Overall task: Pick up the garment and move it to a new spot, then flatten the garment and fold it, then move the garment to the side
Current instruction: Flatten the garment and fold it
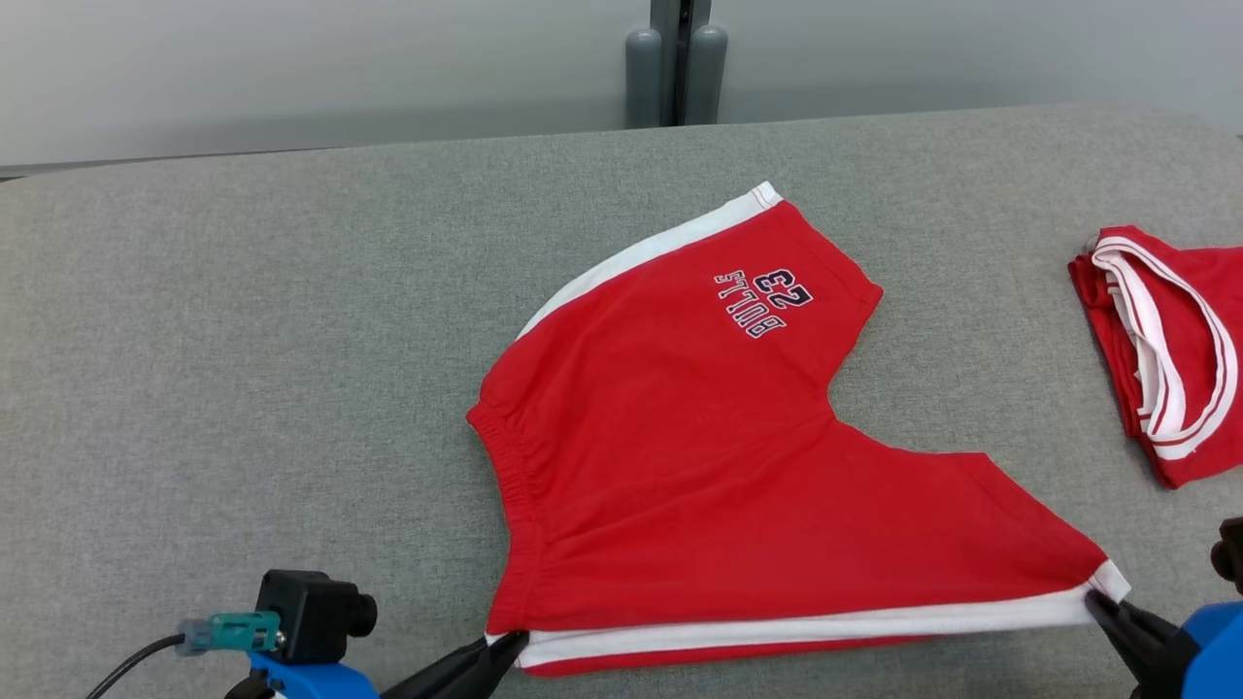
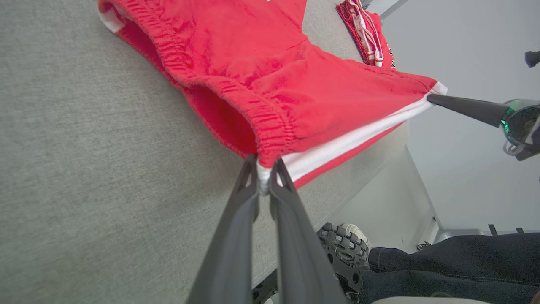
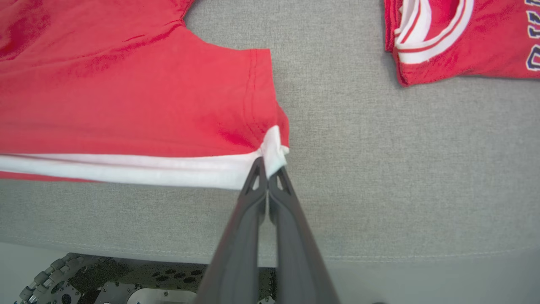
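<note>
The garment [image 1: 699, 456] is a pair of red shorts with white side stripes and a "23 BULLS" print, spread on the grey table. Its near edge is stretched between both grippers. My left gripper [image 1: 515, 643] is shut on the waistband corner at the white stripe, seen close up as the garment [image 2: 270, 76] pinched by the left gripper [image 2: 264, 169]. My right gripper [image 1: 1102, 600] is shut on the leg hem corner; in the right wrist view the right gripper [image 3: 266, 169] pinches the white stripe end of the garment [image 3: 126, 101].
A second red garment [image 1: 1165, 349], folded with white trim, lies at the table's right edge, also as the folded red garment [image 3: 455, 38]. The grey table [image 1: 243, 369] has free room left and behind. A person's shoe [image 2: 344, 245] and dark trouser leg are below the table's front edge.
</note>
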Controlling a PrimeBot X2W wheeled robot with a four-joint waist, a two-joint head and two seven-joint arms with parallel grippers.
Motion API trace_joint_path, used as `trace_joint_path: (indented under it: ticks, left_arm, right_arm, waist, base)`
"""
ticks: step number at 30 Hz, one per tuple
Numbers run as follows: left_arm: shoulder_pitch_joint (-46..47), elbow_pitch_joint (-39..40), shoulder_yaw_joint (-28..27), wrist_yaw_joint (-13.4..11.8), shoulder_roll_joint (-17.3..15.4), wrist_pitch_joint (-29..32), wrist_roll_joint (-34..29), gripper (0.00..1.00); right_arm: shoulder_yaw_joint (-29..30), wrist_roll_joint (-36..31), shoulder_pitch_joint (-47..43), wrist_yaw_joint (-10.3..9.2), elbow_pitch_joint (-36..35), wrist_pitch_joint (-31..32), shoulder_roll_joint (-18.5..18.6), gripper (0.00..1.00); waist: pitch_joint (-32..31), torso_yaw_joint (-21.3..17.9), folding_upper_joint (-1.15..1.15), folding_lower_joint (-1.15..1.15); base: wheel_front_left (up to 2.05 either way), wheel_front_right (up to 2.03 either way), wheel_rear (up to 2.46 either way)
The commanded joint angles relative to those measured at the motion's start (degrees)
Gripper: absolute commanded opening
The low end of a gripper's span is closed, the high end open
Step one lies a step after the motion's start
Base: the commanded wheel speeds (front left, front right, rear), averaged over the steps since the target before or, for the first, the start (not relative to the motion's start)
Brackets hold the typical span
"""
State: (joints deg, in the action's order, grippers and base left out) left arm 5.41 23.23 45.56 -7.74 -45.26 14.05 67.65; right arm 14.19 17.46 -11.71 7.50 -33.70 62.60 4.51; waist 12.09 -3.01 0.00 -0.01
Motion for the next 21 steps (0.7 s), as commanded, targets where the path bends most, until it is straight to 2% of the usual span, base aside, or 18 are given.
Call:
trace_joint_path:
  ticks: [1, 4, 9, 15, 21]
  left_arm:
    - [0.78, 0.37, -0.7, -0.71, -0.32, 0.02, 0.03, 0.0]
    - [2.23, -0.39, -1.61, -0.82, 0.87, -0.09, 0.72, 0.0]
    - [8.02, -5.8, -3.78, 0.96, 6.0, -1.11, 2.33, 0.0]
    - [16.2, -15.41, -5.84, 2.74, 12.74, -3.13, 2.64, 0.0]
    - [21.11, -23.22, -7.2, 4.65, 17.7, -5.79, 2.76, 0.0]
  right_arm:
    - [-0.16, -0.68, 2.38, -0.02, -0.47, 0.53, 0.03, 0.0]
    - [-1.0, -1.06, 5.45, -0.02, 0.54, 0.58, 0.94, 0.0]
    - [-4.28, 0.04, 17.26, -0.02, 6.54, -1.46, 4.23, 0.0]
    - [-8.36, 1.24, 32.66, -0.02, 18.21, -6.82, 8.32, 0.0]
    - [-12.35, 2.31, 44.66, -0.02, 31.37, -13.41, 10.86, 0.0]
  waist:
    - [0.55, 0.1, 0.0, 0.01]
    - [1.03, 0.21, 0.0, 0.01]
    - [3.06, 0.56, 0.0, 0.01]
    - [6.5, 2.33, 0.0, 0.01]
    - [9.5, 4.69, 0.0, 0.01]
  base:
    - [0.0, 0.0, 0.0]
    - [0.0, 0.0, 0.0]
    - [0.0, 0.0, 0.0]
    - [0.0, 0.0, 0.0]
    - [0.0, 0.0, 0.0]
